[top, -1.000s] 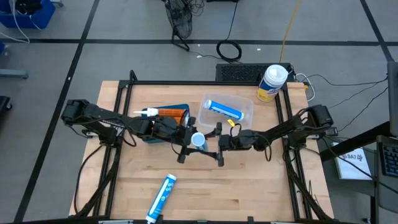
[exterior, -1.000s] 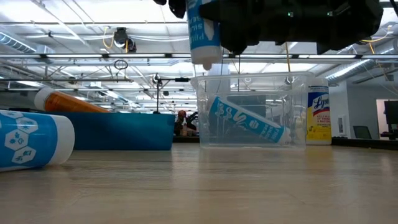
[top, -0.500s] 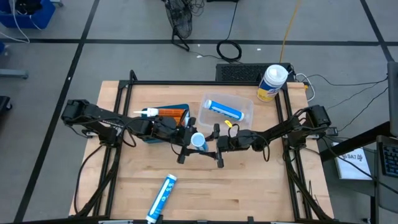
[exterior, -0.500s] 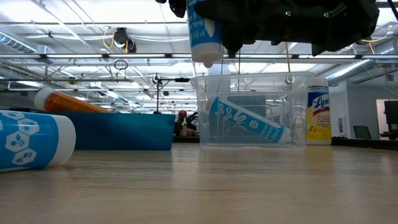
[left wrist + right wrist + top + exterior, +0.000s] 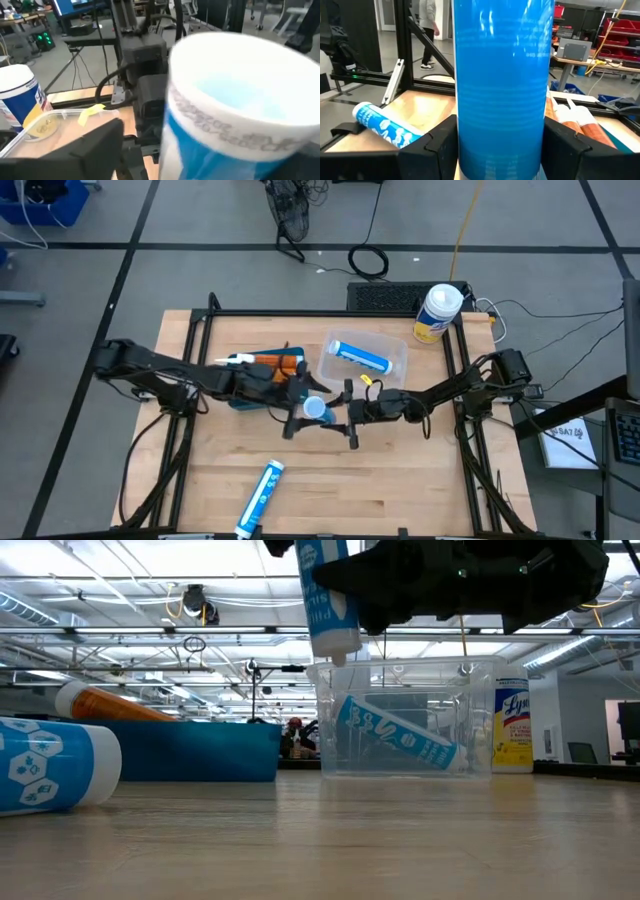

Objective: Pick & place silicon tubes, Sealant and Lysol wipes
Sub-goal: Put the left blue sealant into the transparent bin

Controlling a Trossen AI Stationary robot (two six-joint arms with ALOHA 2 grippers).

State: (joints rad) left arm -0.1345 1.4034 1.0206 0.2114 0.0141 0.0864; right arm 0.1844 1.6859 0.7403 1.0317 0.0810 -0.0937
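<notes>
Handoff mid-air over desk [image 5: 400, 480] centre. Blue silicone tube [image 5: 316, 408] hangs upright between both arms, clear of the wood.

Right gripper [image 5: 347, 411]: fingers clamped on the tube body, 1 finger each side per its wrist cam. Left gripper [image 5: 296, 397]: fingers spread wide beside the tube, no grip that I can see. So the right arm alone carries it.

Risks from here:
- Tube is tall, smooth and round; if the right grip sits off-centre it could swing or slide down when the arm moves.
- Left fingers are just beside the tube. Any sideways pull-out could clip it and twist it in the right grip.
- Clear bin [image 5: 392, 348] is near and already has 1 blue tube [image 5: 359, 357] lying slanted in it. Dropping this one upright could land it on that tube or the rim and tip it out.

Tube look: blue body, white printed band, white cap end pointing down in low cam; rigid, glossy.

Others: 1 more blue tube [image 5: 260, 498] lies on the desk near the front edge. Orange sealant tube [image 5: 262, 361] rests on the blue tray [image 5: 240, 402]. Lysol wipes [image 5: 437, 313] stand upright at the far right corner, untouched, well apart from both grippers.
</notes>
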